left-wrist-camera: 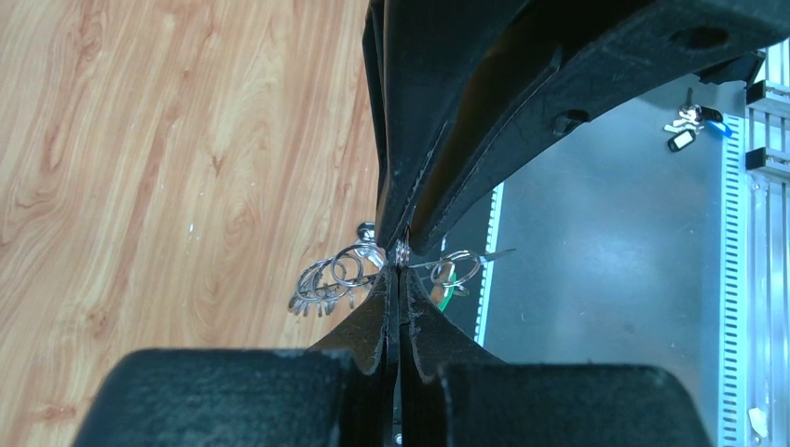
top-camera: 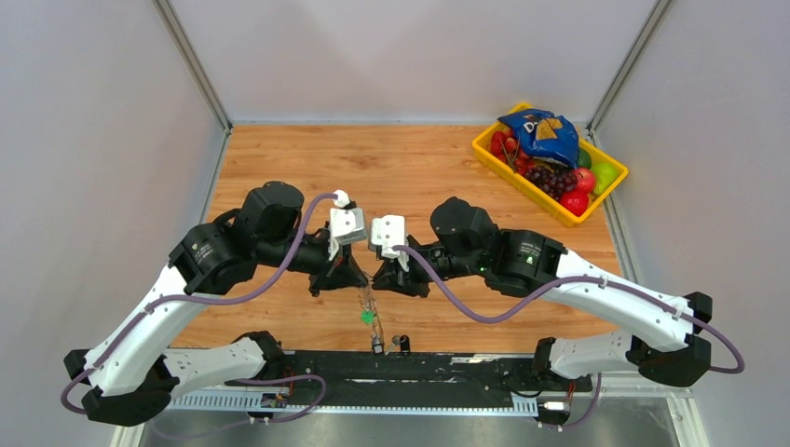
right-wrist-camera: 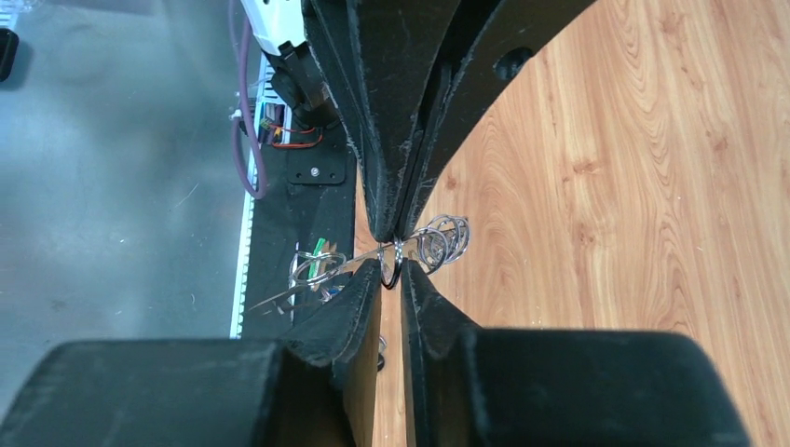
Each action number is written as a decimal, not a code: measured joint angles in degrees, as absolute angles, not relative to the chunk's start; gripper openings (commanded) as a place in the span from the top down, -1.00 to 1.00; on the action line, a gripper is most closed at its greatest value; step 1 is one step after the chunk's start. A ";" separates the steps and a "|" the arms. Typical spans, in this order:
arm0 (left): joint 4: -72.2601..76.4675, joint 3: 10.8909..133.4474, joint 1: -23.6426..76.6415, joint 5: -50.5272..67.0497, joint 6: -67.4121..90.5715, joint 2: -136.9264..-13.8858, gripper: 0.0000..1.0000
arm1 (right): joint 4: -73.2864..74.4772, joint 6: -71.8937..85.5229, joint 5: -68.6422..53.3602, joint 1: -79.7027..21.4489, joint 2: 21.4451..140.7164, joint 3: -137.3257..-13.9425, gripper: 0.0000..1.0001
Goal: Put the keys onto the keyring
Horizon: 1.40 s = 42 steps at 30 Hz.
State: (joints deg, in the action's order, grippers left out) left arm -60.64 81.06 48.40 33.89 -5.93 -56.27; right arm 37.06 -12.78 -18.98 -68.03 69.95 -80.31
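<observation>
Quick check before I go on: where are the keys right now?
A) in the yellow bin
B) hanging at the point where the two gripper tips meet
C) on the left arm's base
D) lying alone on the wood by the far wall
B: the wrist views show the keys hanging off the keyring, which the left gripper pinches tip to tip with the right gripper.

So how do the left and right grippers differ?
The left gripper is pinched shut on the keyring; the right gripper shows a narrow gap around it, grip unclear. The left gripper points rightward, the right gripper leftward. Both meet tip to tip at the keyring.
</observation>
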 measured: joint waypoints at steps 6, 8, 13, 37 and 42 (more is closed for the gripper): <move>-60.71 81.06 48.51 33.98 -6.20 -56.25 0.99 | 36.99 -12.56 -20.64 -67.66 70.43 -80.31 1.00; -60.64 81.06 48.66 33.95 -6.37 -56.23 0.99 | 36.99 -12.51 -20.97 -67.55 70.43 -80.31 1.00; -60.10 80.99 48.69 33.95 -6.50 -55.40 0.56 | 35.77 -12.12 -21.15 -67.55 69.95 -79.85 1.00; -9.41 55.35 48.69 37.10 3.84 -32.91 -0.12 | -3.09 3.88 -22.94 -67.72 53.08 -58.72 1.00; -4.27 55.11 48.69 36.58 5.21 -33.04 0.19 | -9.06 4.51 -23.18 -68.51 53.15 -55.81 1.00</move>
